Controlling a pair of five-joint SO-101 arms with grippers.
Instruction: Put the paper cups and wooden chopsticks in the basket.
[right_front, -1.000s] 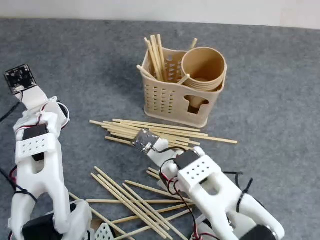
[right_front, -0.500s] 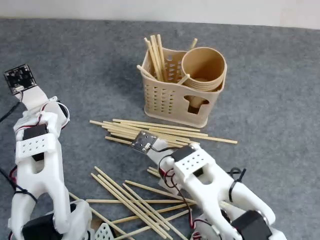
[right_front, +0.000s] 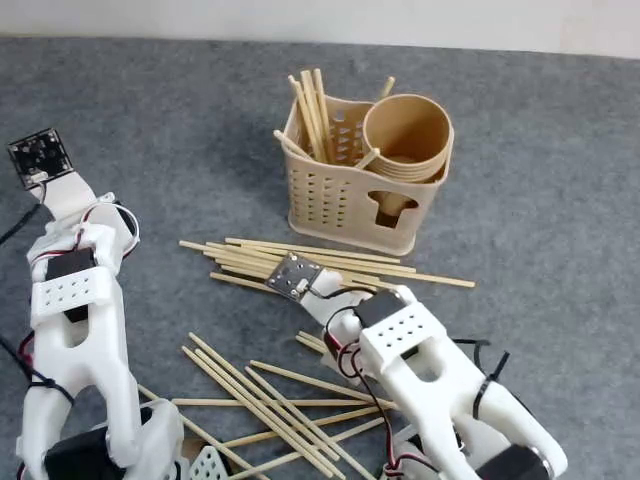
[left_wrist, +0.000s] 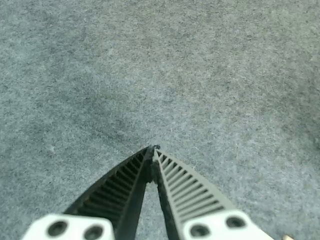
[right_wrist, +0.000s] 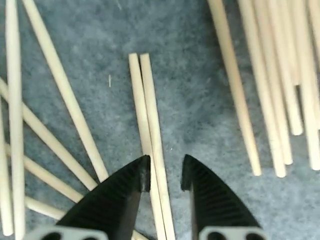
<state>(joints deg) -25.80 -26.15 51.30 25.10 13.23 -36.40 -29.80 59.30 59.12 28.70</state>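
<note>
Over the preceding second, the right arm (right_front: 410, 345) swung its wrist slightly toward the left arm and then back, ending a little closer to the basket (right_front: 340, 205). The left arm (right_front: 75, 300) did not change position.

The right gripper (right_wrist: 165, 172) was released, with a narrow gap between its jaws. It was positioned over a pair of chopsticks (right_wrist: 150, 125) lying side by side on the grey mat (right_front: 180, 130). The pair ran through the gap, closer to one finger than to the other. Contact with the fingers could not be confirmed.

The left gripper (left_wrist: 152, 148) was clenched on nothing, its fingertips meeting above bare mat.

The basket stood upright near the far side of the mat. A stack of paper cups (right_front: 440, 150) sat in one end of it. Several upright chopsticks (right_front: 312, 115) leaned in the other end.

A row of loose chopsticks (right_front: 330, 262) lay on the mat just in front of the basket. A second, scattered group (right_front: 260, 400) lay nearer the arm bases, between the two arms.
</note>
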